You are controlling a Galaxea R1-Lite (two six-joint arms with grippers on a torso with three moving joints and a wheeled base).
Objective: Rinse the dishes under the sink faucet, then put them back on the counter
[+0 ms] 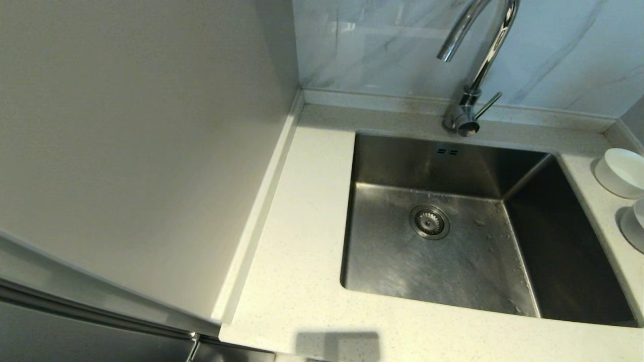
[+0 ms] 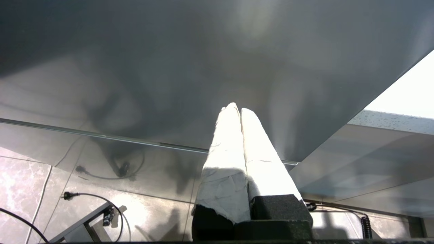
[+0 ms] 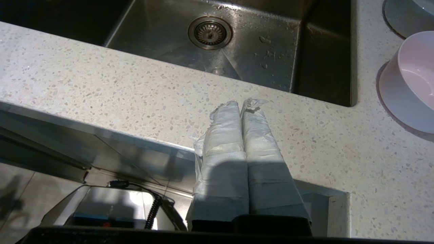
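The steel sink (image 1: 392, 166) sits in the speckled counter (image 1: 297, 261), its drain strainer (image 1: 429, 221) mid-floor. The chrome faucet (image 1: 470, 85) stands behind it, no water running. A white bowl (image 1: 621, 171) and part of a second bowl (image 1: 635, 226) rest on the counter right of the sink. In the right wrist view a pale pink bowl (image 3: 412, 81) sits on the counter (image 3: 135, 98), another bowl's edge (image 3: 403, 15) beyond it. My right gripper (image 3: 240, 102) is shut and empty over the counter's front edge. My left gripper (image 2: 236, 108) is shut, empty, low beside a grey cabinet panel. Neither arm shows in the head view.
A tall pale side panel (image 1: 141, 141) walls the counter's left. Marbled wall tile (image 1: 382, 45) rises behind the low back edge. Water drops speckle the sink floor (image 3: 268, 51). Cables (image 2: 95, 200) lie on the tiled floor below.
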